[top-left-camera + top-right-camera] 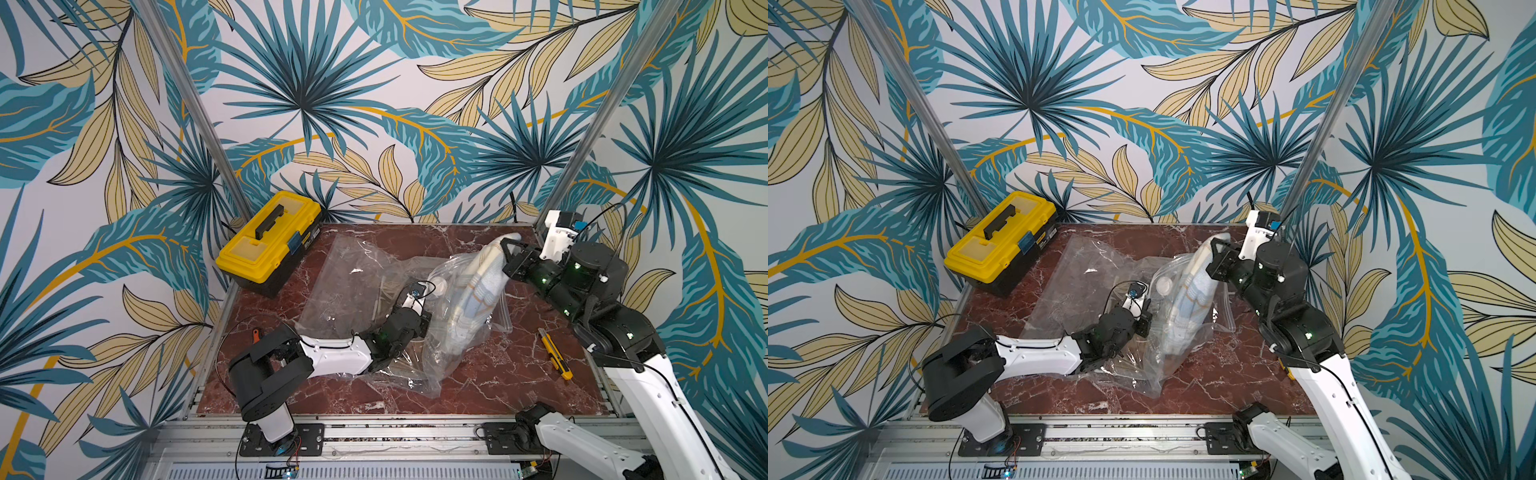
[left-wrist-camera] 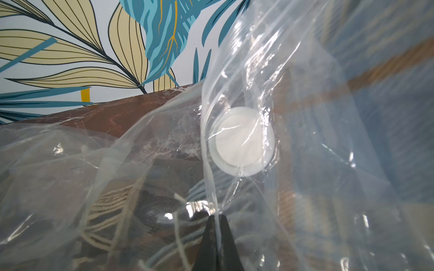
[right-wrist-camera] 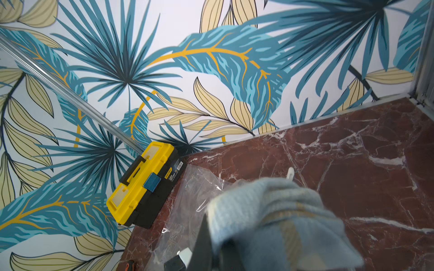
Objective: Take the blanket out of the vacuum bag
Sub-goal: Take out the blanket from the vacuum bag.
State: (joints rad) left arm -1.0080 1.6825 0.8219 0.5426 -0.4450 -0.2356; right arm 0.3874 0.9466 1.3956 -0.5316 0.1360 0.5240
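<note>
The bag (image 1: 345, 270) sprawls just beside the toolbox (image 1: 270, 241). It is best held down while the blanket (image 1: 488, 266), at the bag's end away from the toolbox, is drawn steadily out along its own length. The right gripper (image 1: 508, 251) is clamped on the blanket's raised top end. The left gripper (image 2: 217, 223) is pinched tight on bag film beside the valve (image 2: 242, 145).

Staged robot test cell, not a home: marble-look tabletop (image 1: 478, 386) boxed by leaf-print backdrop panels (image 1: 374, 83), metal posts (image 1: 195, 112) behind it, slotted rail (image 1: 374, 432) before it.
</note>
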